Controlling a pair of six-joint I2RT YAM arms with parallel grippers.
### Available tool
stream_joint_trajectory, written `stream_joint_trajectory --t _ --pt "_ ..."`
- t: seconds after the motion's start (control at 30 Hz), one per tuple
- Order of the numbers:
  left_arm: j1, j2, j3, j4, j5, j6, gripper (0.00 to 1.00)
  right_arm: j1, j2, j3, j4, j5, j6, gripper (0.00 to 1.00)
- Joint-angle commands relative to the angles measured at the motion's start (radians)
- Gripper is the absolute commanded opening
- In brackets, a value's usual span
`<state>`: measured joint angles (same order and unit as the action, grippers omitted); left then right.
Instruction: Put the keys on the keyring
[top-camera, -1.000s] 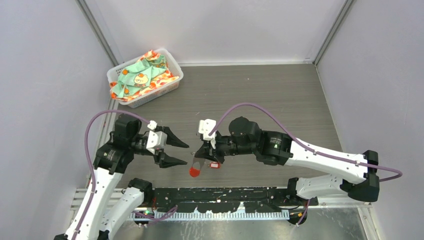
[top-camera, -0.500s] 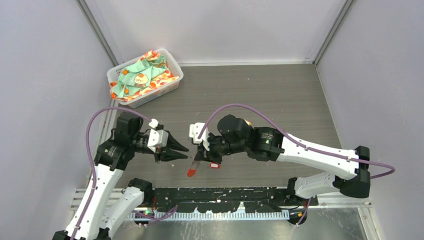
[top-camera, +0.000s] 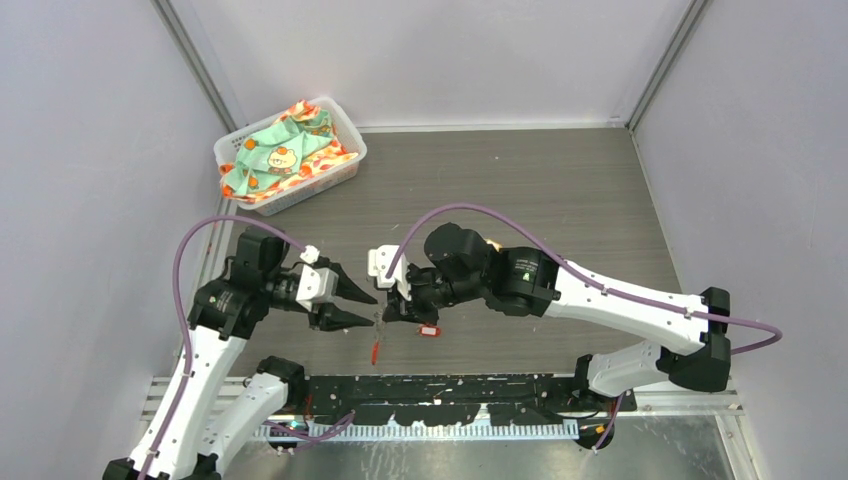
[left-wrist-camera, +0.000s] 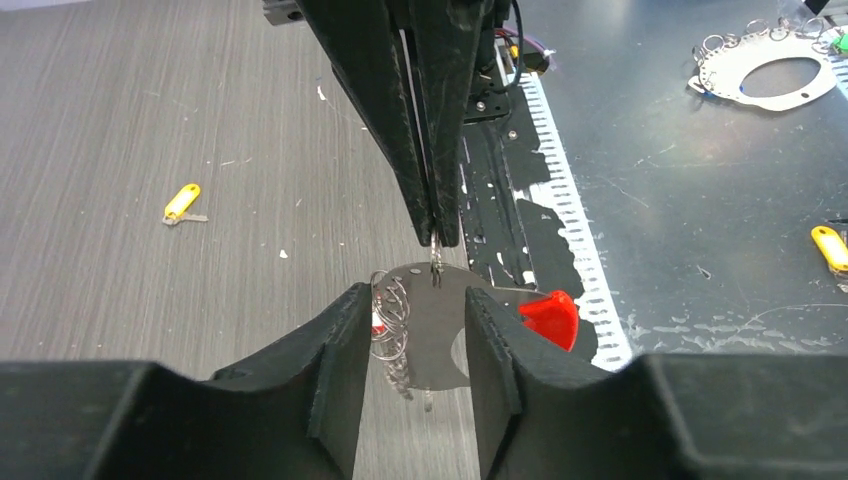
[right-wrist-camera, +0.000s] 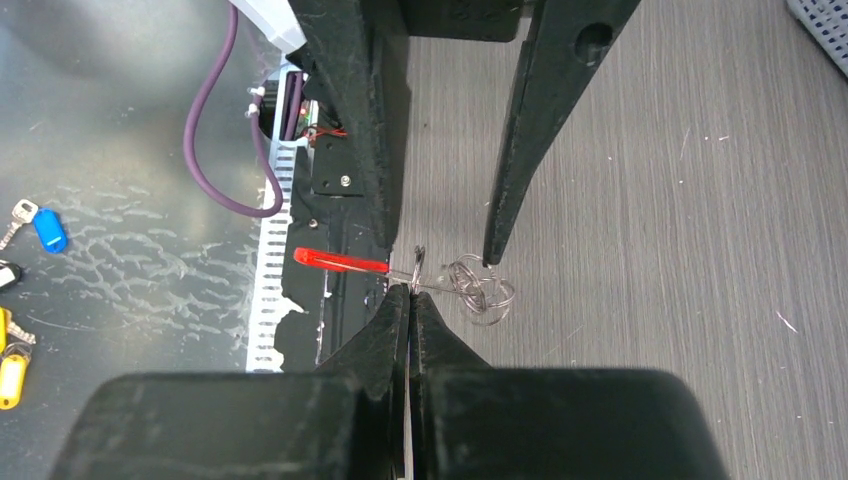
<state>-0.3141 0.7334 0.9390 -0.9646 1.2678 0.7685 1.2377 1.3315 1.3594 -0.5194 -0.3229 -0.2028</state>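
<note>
Pinching the keyring (left-wrist-camera: 430, 335) by its top edge with the pressed-together right hand (left-wrist-camera: 437, 240), mid-frame, beside the desk's (left-wrist-camera: 150, 120) near edge. Straddling it with the half-spread left hand (left-wrist-camera: 415, 300). Leaving the yellow key (left-wrist-camera: 183, 203) lying apart behind the right arm on open desk.

— Where is the left arm (top-camera: 205, 345)?
— It rises from the table's (top-camera: 560, 190) near-left corner, elbow bent, wrist pointing right. The left gripper (top-camera: 372, 309) has its jaws apart.
— And the right arm (top-camera: 610, 300)?
— It reaches leftward along the near edge. The right gripper (top-camera: 392, 311) is pinched tight on the keyring (right-wrist-camera: 478, 290).
— How do the two stand?
— Tip to tip, the right one's point just before the gap between the left fingers (left-wrist-camera: 340, 350).
</note>
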Motion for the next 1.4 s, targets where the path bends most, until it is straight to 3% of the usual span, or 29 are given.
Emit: stream_joint_trajectory --t 0.0,0.2,0.33,0.43,0.53,0.9,1.07,1.17,1.37 --pt "-0.003 0.013 0.052 -0.01 0.014 0.023 0.37 0.005 0.004 0.061 -0.005 -0.027 -0.017 0.01" --pt "-0.01 0.015 0.05 -0.013 0.022 0.009 0.25 0.005 0.014 0.079 -0.014 -0.031 -0.02 0.01" --pt "-0.02 0.019 0.047 -0.019 0.017 0.009 0.26 0.004 0.017 0.083 -0.008 -0.039 -0.018 0.01" --pt "-0.026 0.021 0.047 -0.02 0.015 0.011 0.33 0.004 0.024 0.086 -0.006 -0.042 -0.021 0.01" --pt "-0.029 0.026 0.052 -0.02 0.015 0.015 0.33 0.004 0.029 0.087 0.002 -0.047 -0.021 0.01" --pt "-0.031 0.02 0.044 -0.02 0.014 0.017 0.02 0.003 0.05 0.103 0.024 -0.054 -0.026 0.01" --pt "-0.031 0.017 0.05 -0.066 0.019 0.088 0.0 0.005 0.048 0.095 0.034 -0.051 -0.009 0.01" --pt "-0.031 0.019 0.068 -0.188 0.021 0.279 0.0 0.003 0.015 0.069 0.038 -0.032 -0.013 0.19" --pt "-0.031 -0.042 0.07 -0.249 -0.003 0.551 0.0 -0.005 -0.172 -0.083 0.131 0.091 -0.034 0.38"
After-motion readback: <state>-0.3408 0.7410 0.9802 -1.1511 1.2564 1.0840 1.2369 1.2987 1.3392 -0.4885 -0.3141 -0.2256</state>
